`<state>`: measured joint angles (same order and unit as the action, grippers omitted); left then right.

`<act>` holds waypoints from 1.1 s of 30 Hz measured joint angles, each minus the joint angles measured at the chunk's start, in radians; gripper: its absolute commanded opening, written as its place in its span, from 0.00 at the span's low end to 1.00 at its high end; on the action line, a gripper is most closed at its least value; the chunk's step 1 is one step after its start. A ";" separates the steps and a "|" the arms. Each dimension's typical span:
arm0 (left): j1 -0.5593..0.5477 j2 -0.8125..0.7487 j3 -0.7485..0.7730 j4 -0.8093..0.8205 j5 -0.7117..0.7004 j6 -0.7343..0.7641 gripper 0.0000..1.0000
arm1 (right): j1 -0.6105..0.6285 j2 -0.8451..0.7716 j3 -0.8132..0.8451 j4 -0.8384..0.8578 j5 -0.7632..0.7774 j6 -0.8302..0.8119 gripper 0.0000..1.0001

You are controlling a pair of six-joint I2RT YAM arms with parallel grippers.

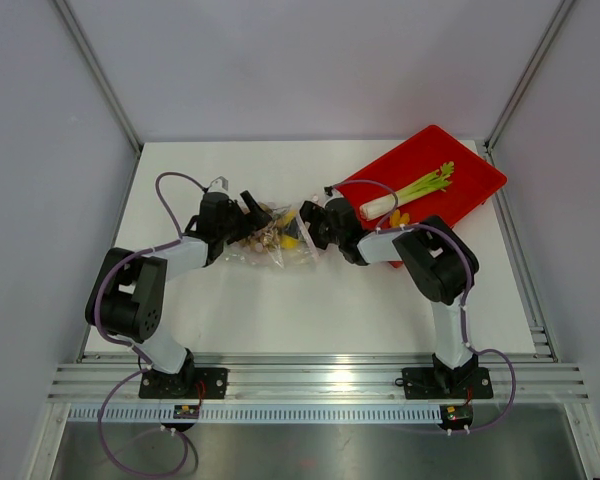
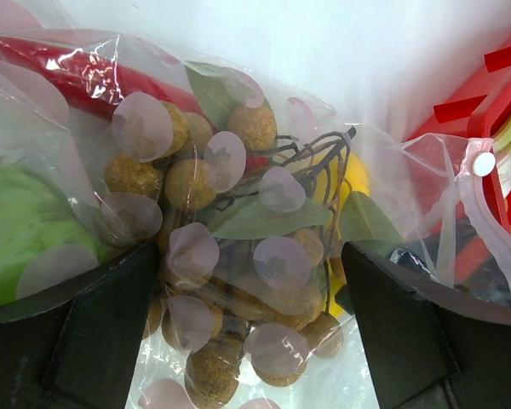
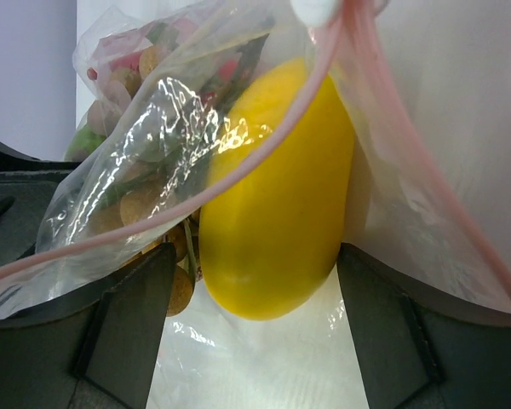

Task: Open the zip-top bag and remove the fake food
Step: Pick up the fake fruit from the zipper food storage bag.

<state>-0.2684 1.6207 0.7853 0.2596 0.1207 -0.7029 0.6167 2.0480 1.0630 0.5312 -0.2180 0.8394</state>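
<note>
The zip-top bag [image 1: 272,240] lies mid-table between my two grippers. My left gripper [image 1: 254,214] is open, its fingers astride the bag's closed end. In the left wrist view [image 2: 251,341] the tan balls [image 2: 238,290], green leaves, a green round fruit [image 2: 25,230] and a red piece [image 2: 77,72] show through the plastic. My right gripper [image 1: 313,226] is open at the bag's mouth. In the right wrist view [image 3: 255,332] the pink zip strip [image 3: 434,196] loops open around a yellow piece [image 3: 277,204], which lies between the fingers with a gap on the left side only. The celery stalk [image 1: 415,188] lies outside the bag.
The red tray [image 1: 470,160] stands at the back right and holds the celery, with small orange and yellow pieces [image 1: 400,217] at its near edge. The tray's corner [image 2: 494,85] shows in the left wrist view. Grey walls enclose the table on three sides.
</note>
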 measured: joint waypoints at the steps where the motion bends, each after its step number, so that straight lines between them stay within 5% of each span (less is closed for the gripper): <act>1: -0.001 0.000 0.000 0.000 0.000 0.000 0.91 | 0.000 0.006 0.005 0.000 0.000 -0.002 0.84; 7: -0.016 0.000 0.007 -0.005 0.000 0.010 0.91 | -0.002 0.018 0.015 0.003 0.000 -0.014 0.83; 14: -0.022 0.000 0.007 -0.008 0.003 0.018 0.91 | -0.003 0.033 0.026 0.002 0.012 -0.025 0.59; 33: 0.014 -0.100 -0.057 -0.044 -0.129 -0.038 0.92 | -0.010 -0.009 -0.024 -0.011 0.009 0.031 0.50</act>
<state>-0.2546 1.5204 0.7280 0.2157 -0.0078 -0.7410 0.6071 2.0388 1.0389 0.5201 -0.2089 0.8707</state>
